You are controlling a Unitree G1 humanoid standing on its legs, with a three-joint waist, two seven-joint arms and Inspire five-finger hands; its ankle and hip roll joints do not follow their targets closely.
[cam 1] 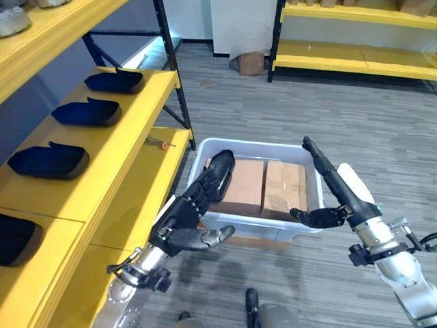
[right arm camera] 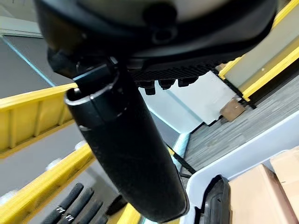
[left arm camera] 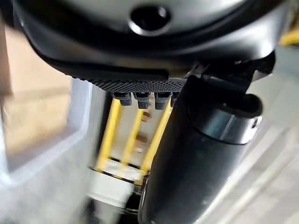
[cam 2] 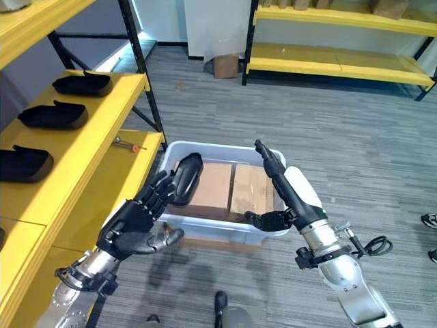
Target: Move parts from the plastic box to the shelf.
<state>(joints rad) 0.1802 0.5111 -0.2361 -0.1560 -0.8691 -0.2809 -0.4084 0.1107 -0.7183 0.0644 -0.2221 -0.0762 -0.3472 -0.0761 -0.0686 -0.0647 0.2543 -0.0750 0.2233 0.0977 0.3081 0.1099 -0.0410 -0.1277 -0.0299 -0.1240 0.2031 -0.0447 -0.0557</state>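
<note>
We see one dark part (cam 2: pixel 186 178) lying in the plastic box (cam 2: pixel 273 158), in the left end of it, beside the cardboard boxes (cam 2: pixel 232 188) that fill the rest of the box. The part is long and narrow, and its long axis runs from the near wall of the box toward the far wall, a little slanted to the right at the far end.

The left hand (cam 2: pixel 133 222) is the nearer one. It is at the near-left corner of the box, with its fingers straight and spread and the thumb standing out to the side, and it holds nothing. The fingertips point toward the near end of the part and seem to be almost touching it, but we cannot tell if there is real contact. So the part lies straight ahead of this hand, along the same line as its fingers.

The right hand (cam 2: pixel 283 195) is over the right side of the box, above the cardboard boxes and well apart from the part. Its fingers are straight and point away from the robot, the thumb is bent inward below them, and it is also empty.

On the yellow shelf (cam 2: pixel 102 147) at the left, several similar dark parts (cam 2: pixel 53 115) already lie in a row, with free yellow space between them and near the front edge. A small tool with a red tip (cam 2: pixel 128 145) lies on the lower level of the shelf, just beside the box.

We judge that the left hand must close around the near end of the part.
</note>
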